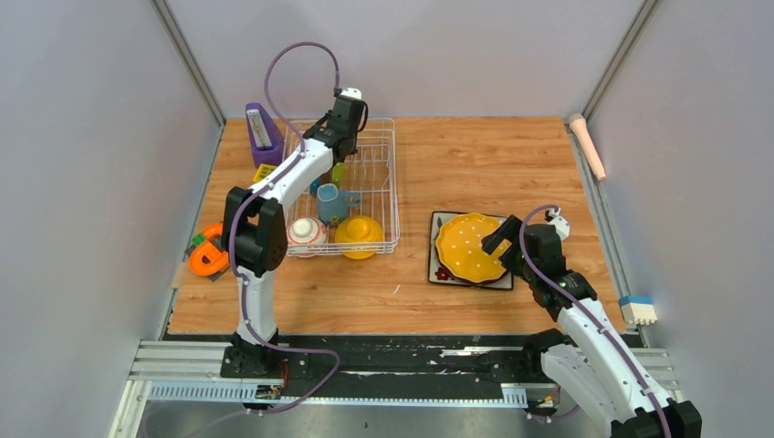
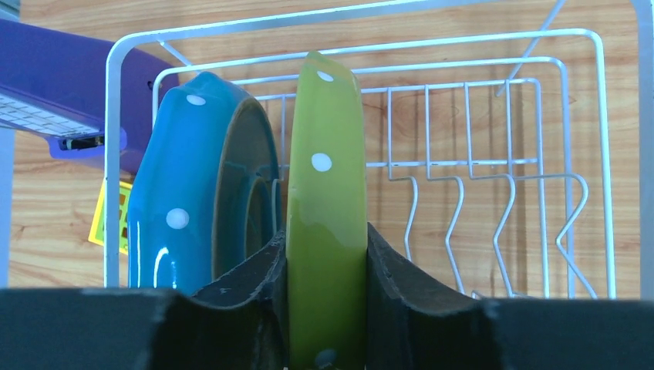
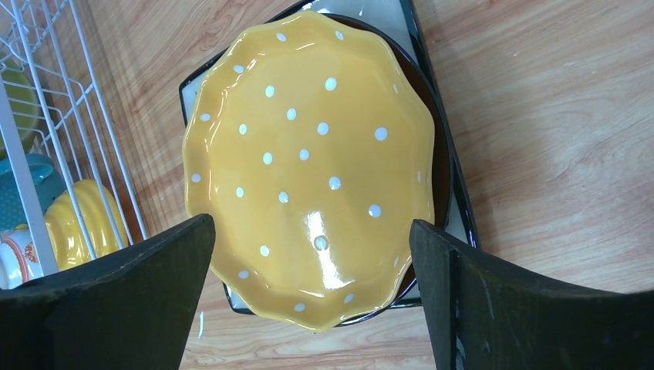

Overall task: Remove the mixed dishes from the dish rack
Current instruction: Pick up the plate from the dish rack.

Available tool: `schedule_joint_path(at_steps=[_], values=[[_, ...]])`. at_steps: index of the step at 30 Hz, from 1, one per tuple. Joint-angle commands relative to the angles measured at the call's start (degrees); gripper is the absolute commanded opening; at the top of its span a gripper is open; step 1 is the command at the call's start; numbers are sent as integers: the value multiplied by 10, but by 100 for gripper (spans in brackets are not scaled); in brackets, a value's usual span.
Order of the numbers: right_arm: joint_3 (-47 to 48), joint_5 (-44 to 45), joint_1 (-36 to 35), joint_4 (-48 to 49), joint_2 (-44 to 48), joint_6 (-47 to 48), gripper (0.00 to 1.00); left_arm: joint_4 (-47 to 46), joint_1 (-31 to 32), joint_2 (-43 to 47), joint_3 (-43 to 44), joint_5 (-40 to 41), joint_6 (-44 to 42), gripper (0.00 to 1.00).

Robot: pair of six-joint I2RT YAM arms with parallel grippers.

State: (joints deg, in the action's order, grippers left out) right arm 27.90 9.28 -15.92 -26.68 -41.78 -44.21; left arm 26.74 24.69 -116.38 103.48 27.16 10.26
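The white wire dish rack [image 1: 388,187] stands at the back left. My left gripper [image 1: 339,157] reaches into it and is shut on the rim of the upright green-dotted plate [image 2: 325,177]. The blue-dotted plate [image 2: 181,193] stands just left of it. The blue-grey mug [image 1: 330,203], yellow bowl [image 1: 359,235] and red-and-white bowl [image 1: 306,234] sit in the rack's near end. The yellow plate [image 3: 308,154] lies on a round plate's dark red rim [image 3: 440,166] and the pale, dark-rimmed square plate [image 3: 456,193]. My right gripper [image 3: 312,231] hovers open over the yellow plate's right edge.
A purple slanted holder [image 1: 263,132] and a small yellow grid block [image 2: 108,220] stand left of the rack. An orange tape measure [image 1: 208,255] lies at the table's left edge. A pink roll [image 1: 589,146] and a blue-white block [image 1: 638,310] lie along the right rail.
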Motion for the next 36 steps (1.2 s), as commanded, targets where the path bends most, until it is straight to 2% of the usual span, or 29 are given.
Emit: schedule_joint_path(at_steps=[1,10,32,36], values=[[-3,4,1,22,6,9,100,7,-1,2,31,10,-2,26],[-4,3,2,22,9,9,100,9,-1,34,34,2,6,0],[-6,11,2,21,8,6,100,-91,-1,189,-35,-37,13,0],[-6,14,2,21,8,6,100,-105,-1,224,-51,-66,9,0]])
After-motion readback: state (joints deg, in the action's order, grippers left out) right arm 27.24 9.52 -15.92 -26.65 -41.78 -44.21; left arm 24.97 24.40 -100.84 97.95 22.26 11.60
